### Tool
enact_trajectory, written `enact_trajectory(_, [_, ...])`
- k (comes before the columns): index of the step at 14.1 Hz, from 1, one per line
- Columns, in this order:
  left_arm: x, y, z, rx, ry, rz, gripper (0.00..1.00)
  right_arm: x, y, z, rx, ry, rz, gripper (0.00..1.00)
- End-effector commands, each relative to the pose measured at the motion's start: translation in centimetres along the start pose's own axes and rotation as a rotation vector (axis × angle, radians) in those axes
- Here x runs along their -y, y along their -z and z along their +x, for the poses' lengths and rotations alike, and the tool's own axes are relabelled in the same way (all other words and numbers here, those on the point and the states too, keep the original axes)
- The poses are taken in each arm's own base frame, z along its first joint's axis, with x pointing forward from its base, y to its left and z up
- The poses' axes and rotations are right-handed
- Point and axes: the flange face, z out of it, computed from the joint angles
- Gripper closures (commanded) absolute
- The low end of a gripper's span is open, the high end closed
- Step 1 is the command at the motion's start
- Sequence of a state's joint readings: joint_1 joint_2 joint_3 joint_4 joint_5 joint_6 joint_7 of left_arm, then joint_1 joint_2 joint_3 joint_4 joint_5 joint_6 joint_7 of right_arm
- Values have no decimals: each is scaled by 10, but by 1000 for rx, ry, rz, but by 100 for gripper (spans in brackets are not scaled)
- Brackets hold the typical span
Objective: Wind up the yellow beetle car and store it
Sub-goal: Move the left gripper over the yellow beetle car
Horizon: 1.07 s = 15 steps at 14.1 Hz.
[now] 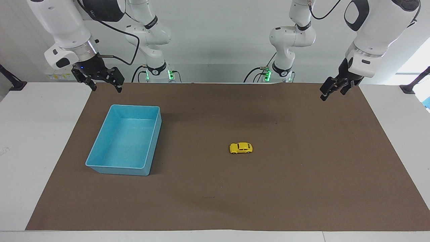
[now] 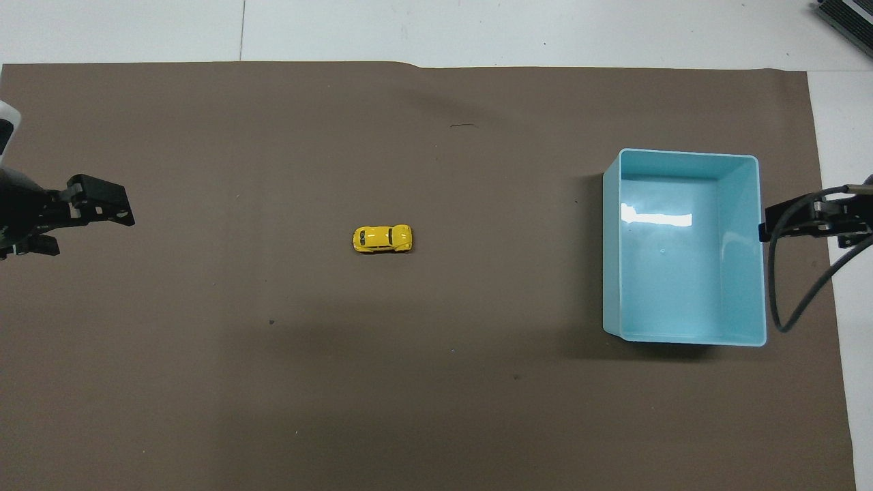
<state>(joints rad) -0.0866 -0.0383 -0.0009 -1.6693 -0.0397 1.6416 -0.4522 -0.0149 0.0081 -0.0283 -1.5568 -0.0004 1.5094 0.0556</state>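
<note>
The yellow beetle car (image 1: 241,148) stands on its wheels near the middle of the brown mat; it also shows in the overhead view (image 2: 382,239). Nothing touches it. My left gripper (image 1: 331,90) hangs open and empty in the air over the mat toward the left arm's end, well away from the car; it also shows in the overhead view (image 2: 75,228). My right gripper (image 1: 106,89) waits open and empty in the air over the mat's edge by the blue bin; it shows partly in the overhead view (image 2: 811,221).
The blue bin (image 1: 117,170) stands empty on the mat toward the right arm's end, also in the overhead view (image 2: 682,155). The brown mat (image 1: 302,188) covers most of the white table. Black clamps (image 1: 15,84) sit at the table's ends. A cable (image 2: 798,293) hangs from the right arm.
</note>
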Motion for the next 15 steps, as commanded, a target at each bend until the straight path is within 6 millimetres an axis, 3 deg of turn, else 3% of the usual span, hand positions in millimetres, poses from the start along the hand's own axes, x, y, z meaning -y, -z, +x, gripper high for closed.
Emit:
enact_trajectory(1, [-7,-6,-2,18,168,-48,0,0,4,-6,2,13,21,0])
enact_trajectory(4, [-14,-14,-8,62,463,-59,0,0,3,-5,4,14,21,0])
enact_trajectory(8, [-41,-35,-16,76,798,-99,0,0,3,-5,4,13,21,0])
enact_trajectory(12, [-76,-54,-12,58,1034,-144,0,0,3,-5,4,13,21,0])
enact_trajectory(15, [-109,-83,-15,68,1123,-116,0,0,3,-5,4,13,21,0])
